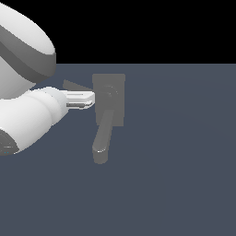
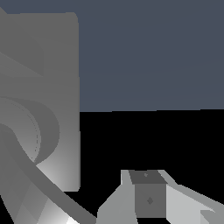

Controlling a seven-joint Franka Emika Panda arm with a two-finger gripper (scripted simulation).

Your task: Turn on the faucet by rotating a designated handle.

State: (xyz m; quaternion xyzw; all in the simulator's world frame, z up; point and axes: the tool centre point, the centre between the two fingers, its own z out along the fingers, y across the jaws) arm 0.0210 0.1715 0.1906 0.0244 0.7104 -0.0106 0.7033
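Grey handle (image 1: 73, 86) runs from hub toward exterior view's left; gripper (image 1: 92, 98) state can't tell.

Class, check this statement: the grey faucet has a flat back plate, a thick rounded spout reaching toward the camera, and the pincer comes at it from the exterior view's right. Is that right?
One thing is wrong: the pincer comes at the faucet from the exterior view's left, not right. The exterior view shows it. The back plate and spout are as stated.

White arm, tool (image 1: 90, 99) horizontal
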